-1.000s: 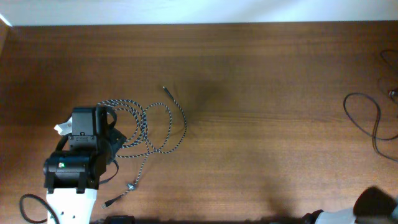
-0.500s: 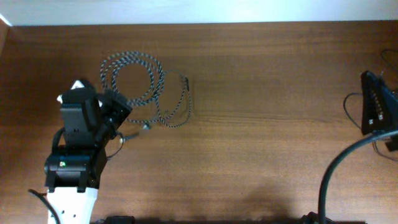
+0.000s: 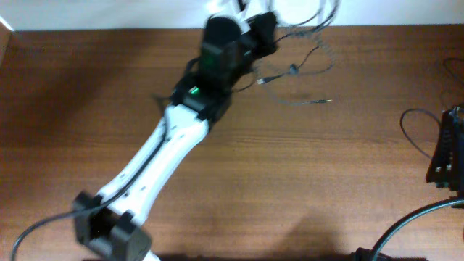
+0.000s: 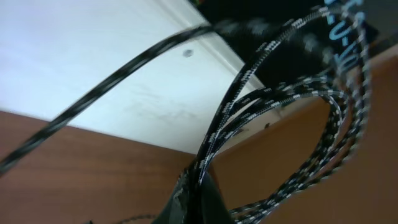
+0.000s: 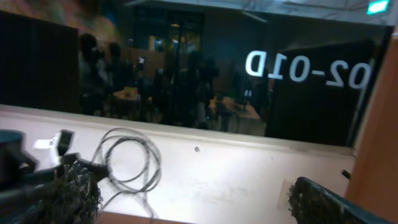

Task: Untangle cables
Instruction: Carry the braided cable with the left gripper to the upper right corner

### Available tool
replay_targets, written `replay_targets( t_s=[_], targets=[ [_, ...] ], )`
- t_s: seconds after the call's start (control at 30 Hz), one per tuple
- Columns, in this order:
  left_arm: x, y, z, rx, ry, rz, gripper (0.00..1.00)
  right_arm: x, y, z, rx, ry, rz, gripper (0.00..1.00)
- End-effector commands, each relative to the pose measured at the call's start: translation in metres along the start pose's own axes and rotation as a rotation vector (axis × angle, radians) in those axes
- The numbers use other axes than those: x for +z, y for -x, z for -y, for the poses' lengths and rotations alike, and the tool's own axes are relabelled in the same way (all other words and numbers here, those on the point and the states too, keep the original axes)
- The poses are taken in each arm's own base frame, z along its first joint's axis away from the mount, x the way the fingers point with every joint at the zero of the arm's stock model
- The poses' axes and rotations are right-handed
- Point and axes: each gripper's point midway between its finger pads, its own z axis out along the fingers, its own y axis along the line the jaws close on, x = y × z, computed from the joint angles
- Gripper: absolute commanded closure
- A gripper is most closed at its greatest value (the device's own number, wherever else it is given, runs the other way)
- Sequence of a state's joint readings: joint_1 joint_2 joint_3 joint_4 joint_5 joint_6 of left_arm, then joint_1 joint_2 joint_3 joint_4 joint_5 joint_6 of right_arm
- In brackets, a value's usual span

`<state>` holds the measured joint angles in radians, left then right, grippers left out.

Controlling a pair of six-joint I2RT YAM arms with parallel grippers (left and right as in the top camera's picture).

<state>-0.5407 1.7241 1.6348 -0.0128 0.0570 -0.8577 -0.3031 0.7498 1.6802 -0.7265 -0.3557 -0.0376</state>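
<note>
Two dark fingertips (image 4: 194, 200) of the left gripper (image 3: 255, 35) are pressed together on the braided cable (image 4: 249, 124). Its speckled strands fan upward out of the pinch in several loops. Overhead, this gripper sits at the far edge of the wooden table (image 3: 326, 188), with the arm reaching diagonally across it. Part of the braided cable (image 3: 297, 102) trails from the bundle over the wood and ends in a small plug tip (image 3: 328, 101); contact with the surface cannot be confirmed. The right gripper (image 5: 189, 196) has its fingers spread wide with nothing between them. It stands at the right table edge, beside a thick black wire (image 3: 420, 130).
</note>
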Motion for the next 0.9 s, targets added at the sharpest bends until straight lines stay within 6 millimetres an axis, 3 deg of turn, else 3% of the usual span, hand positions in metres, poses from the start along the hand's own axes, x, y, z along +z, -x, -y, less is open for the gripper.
replay_targets(
  t_s=[0.0, 0.07, 0.13, 0.2, 0.23, 0.37, 0.43, 0.47, 0.5, 0.53, 0.57, 0.6, 0.63, 0.67, 0.73, 0.83, 0.87],
  targets=[
    [0.058, -0.01, 0.056, 0.046, -0.113, 0.025, 1.0, -0.001, -0.003, 0.017, -0.005, -0.097, -0.008, 0.01],
    [0.096, -0.04, 0.076, 0.055, -0.171, 0.008, 1.0, -0.001, -0.003, 0.017, -0.002, -0.101, -0.01, 0.01],
    [0.135, -0.076, 0.075, 0.041, -0.227, 0.046, 0.97, 0.001, -0.004, 0.009, 0.009, -0.052, -0.009, 0.01],
    [0.159, -0.129, 0.066, -0.039, -0.276, 0.021, 0.95, 0.003, -0.006, 0.009, 0.011, -0.045, -0.011, 0.01],
    [0.173, -0.165, 0.044, -0.039, -0.219, 0.002, 0.93, 0.003, -0.006, 0.007, 0.013, -0.036, -0.011, 0.01],
    [0.19, -0.245, 0.002, -0.079, -0.137, -0.121, 0.88, 0.007, -0.011, 0.002, 0.022, -0.006, -0.02, 0.01],
    [0.19, -0.27, -0.007, -0.072, -0.107, -0.164, 0.82, 0.008, -0.013, 0.003, 0.022, -0.006, -0.023, 0.01],
    [0.19, -0.28, -0.021, -0.06, -0.047, -0.201, 0.63, 0.008, -0.013, 0.003, 0.022, -0.005, -0.021, 0.01],
    [0.189, -0.284, -0.026, -0.056, -0.027, -0.218, 0.37, 0.008, -0.013, 0.003, 0.022, -0.005, -0.021, 0.01],
    [0.188, -0.288, -0.03, -0.048, -0.01, -0.236, 0.22, 0.008, -0.013, 0.003, 0.022, -0.005, -0.021, 0.01],
    [0.186, -0.294, -0.022, 0.021, -0.072, -0.293, 0.01, 0.008, -0.013, 0.003, 0.022, -0.005, -0.021, 0.01],
    [0.182, -0.3, -0.019, 0.068, -0.121, -0.358, 0.01, 0.008, -0.013, 0.003, 0.022, -0.005, -0.021, 0.01],
    [0.18, -0.301, -0.025, 0.089, -0.121, -0.407, 0.01, 0.008, -0.013, 0.003, 0.022, -0.005, -0.021, 0.01],
    [0.175, -0.288, -0.047, 0.129, -0.048, -0.457, 0.01, 0.008, -0.013, 0.003, 0.022, -0.005, -0.021, 0.01],
    [0.165, -0.255, -0.067, 0.215, 0.027, -0.484, 0.01, 0.008, -0.013, 0.003, 0.022, -0.005, -0.021, 0.01],
    [0.136, -0.163, -0.074, 0.415, 0.08, -0.46, 0.01, 0.008, -0.012, 0.003, 0.021, -0.006, -0.017, 0.01],
    [0.112, -0.107, -0.079, 0.443, 0.16, -0.418, 0.01, 0.008, -0.01, 0.003, 0.02, -0.006, -0.01, 0.01]
  ],
)
